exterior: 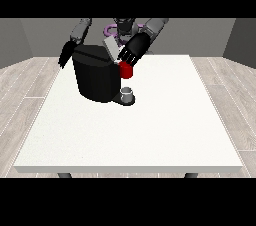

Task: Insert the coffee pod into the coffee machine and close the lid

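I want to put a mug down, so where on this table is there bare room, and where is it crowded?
Bare: the wide white table from the coffee machine to the near edge, and the stretch at the view's right. Crowded: the far corner at the view's left, with the machine, a grey thing at its base, and the hand at the view's right over it.

Bare test room, laboratory type.
Plain grey walls (20,40), pale plank floor (25,95) and one white table (150,135) are shown.
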Motion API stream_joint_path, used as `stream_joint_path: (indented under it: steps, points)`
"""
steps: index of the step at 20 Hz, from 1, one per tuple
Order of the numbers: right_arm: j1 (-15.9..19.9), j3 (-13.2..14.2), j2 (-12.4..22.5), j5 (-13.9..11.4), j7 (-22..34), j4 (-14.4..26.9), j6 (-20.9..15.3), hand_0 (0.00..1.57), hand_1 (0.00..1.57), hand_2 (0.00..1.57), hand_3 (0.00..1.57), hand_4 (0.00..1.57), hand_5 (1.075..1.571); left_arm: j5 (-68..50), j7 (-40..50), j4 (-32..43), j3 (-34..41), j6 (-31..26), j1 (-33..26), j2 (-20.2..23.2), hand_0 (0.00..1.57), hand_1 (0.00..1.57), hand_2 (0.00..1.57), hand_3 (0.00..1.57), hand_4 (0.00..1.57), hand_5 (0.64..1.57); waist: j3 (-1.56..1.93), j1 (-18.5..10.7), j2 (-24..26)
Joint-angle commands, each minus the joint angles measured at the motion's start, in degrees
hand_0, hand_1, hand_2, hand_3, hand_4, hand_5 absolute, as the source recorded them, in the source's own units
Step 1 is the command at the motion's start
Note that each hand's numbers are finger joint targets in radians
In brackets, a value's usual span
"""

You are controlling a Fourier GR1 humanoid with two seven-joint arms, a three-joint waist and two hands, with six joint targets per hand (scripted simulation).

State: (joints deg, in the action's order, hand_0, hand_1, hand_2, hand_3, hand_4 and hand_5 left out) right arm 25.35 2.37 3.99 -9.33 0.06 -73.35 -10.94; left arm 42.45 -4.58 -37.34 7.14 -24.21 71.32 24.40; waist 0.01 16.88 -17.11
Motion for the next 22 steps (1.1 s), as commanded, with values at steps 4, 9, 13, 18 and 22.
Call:
stream_joint_path:
  steps: [4,9,13,18,22]
  points:
    - [-0.37,0.95,-0.99,-0.41,-2.31,2.83,-2.13,0.00,0.00,0.00,0.00,0.00,1.571,0.56,0.55,-1.11,-0.46,2.07,0.72,-2.06,1.20,1.20,1.25,1.20,0.37,1.571,0.01,-1.83,0.07]
    - [2.91,2.24,0.81,0.77,-2.16,2.91,-0.61,0.00,0.00,0.00,0.00,0.00,1.571,1.28,-1.02,-0.84,-0.33,2.04,2.87,0.29,1.20,1.20,1.22,1.18,0.36,1.571,0.01,-1.39,-2.28]
    - [2.14,2.08,1.77,0.86,-1.01,2.62,0.62,0.00,0.00,0.00,0.00,0.00,1.571,2.28,-1.62,-0.57,-0.25,3.35,3.36,1.96,1.27,1.27,1.27,1.18,0.17,1.571,0.01,0.06,-1.93]
    - [1.51,0.39,1.43,0.65,0.28,-0.65,1.67,0.00,0.00,0.00,0.00,0.00,1.571,6.19,-4.34,0.95,-2.38,6.37,1.17,4.97,1.21,1.21,1.22,1.09,0.00,1.571,-0.01,2.19,-3.11]
    - [1.20,0.57,1.42,0.48,2.37,-2.27,0.92,0.00,0.00,0.00,0.00,0.00,1.571,6.98,-6.96,1.86,-3.27,7.75,-1.73,4.05,1.17,1.17,1.17,1.02,0.00,1.571,-0.02,1.96,-1.99]
